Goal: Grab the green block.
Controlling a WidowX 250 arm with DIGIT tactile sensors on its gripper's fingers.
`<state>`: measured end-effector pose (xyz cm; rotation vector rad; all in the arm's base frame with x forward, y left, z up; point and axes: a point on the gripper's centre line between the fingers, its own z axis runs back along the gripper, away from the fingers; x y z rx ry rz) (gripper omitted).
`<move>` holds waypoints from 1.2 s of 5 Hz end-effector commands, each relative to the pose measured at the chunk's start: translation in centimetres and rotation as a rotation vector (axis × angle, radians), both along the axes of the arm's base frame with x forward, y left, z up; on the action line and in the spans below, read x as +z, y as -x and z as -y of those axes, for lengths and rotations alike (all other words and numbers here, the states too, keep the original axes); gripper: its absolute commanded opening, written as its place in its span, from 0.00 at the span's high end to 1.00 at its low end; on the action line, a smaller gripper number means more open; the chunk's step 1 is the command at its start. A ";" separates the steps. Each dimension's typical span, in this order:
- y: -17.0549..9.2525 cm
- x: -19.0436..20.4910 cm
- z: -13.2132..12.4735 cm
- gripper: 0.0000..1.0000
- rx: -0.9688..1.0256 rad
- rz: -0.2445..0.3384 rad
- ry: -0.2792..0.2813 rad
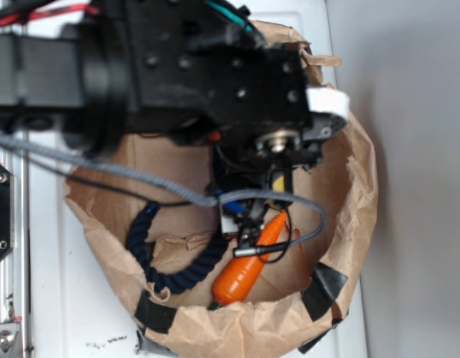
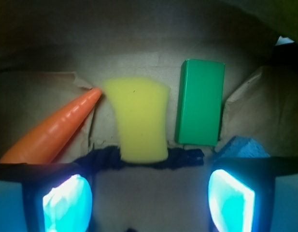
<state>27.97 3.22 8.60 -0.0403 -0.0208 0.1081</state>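
My arm (image 1: 140,67) fills the top of the outside view, reaching over a crumpled brown paper bag (image 1: 356,194) that sits on the white counter (image 1: 65,313). Inside the bag lies a dark blue rope (image 1: 151,253), with an orange carrot (image 1: 248,268) beside it. In the wrist view the carrot points at a yellow sponge (image 2: 140,118), which overlaps the rope. The green block (image 2: 199,101) lies flat just right of the sponge, apart from it, with a blue sponge (image 2: 243,147) near its lower right corner. My tool (image 2: 149,198) hangs wide open, holding nothing.
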 end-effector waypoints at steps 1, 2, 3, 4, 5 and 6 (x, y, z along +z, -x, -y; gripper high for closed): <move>-0.9 3.2 -2.3 0.00 0.033 0.028 0.071; -0.2 4.6 -3.8 0.00 0.056 0.062 0.112; 0.0 4.3 -5.1 0.00 0.104 0.084 0.107; -0.1 3.0 -4.9 0.00 0.138 0.112 0.063; -1.3 1.9 -4.1 0.00 0.143 0.117 0.023; -2.2 0.9 -2.8 0.00 0.124 0.129 -0.003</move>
